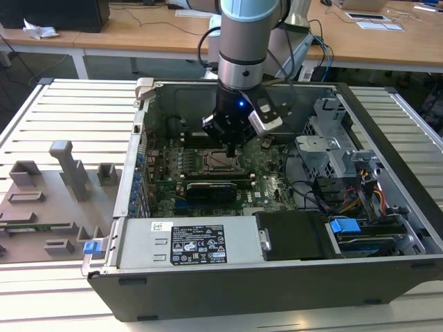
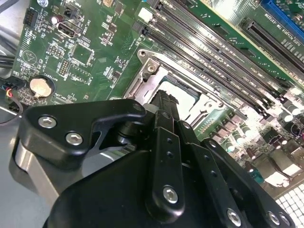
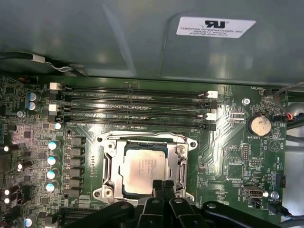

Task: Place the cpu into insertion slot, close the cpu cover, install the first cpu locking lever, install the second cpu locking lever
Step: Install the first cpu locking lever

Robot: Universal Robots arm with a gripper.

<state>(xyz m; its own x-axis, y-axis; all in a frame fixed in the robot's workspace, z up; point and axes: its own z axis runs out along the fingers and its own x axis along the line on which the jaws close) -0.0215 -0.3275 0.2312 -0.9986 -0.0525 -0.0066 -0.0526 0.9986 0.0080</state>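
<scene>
The cpu [image 3: 142, 167], a square chip with a silvery top, lies flat in the insertion slot [image 3: 104, 192] on the green board. The cpu cover [image 3: 112, 159], a thin metal frame, lies down around it, and the chip shows through its window. A thin wire lever [image 3: 142, 135] runs along the frame's edge beside the memory slots; whether it is latched I cannot tell. My gripper [image 3: 162, 186] is shut with nothing between its fingers, tips right at the chip's near edge. In the second wrist view the black fingers [image 2: 164, 107] cover part of the cpu [image 2: 184, 96]. In the exterior view my gripper [image 1: 231, 149] hangs just over the slot [image 1: 216, 162].
Long black memory slots [image 3: 133, 102] run beside the socket, with a row of capacitors [image 3: 52, 159] and a coin battery [image 3: 260, 125] on either side. The grey case wall [image 3: 118, 38] rises behind. The power supply [image 1: 187, 242], drive cage [image 1: 332, 138] and cables [image 1: 360, 194] crowd the case.
</scene>
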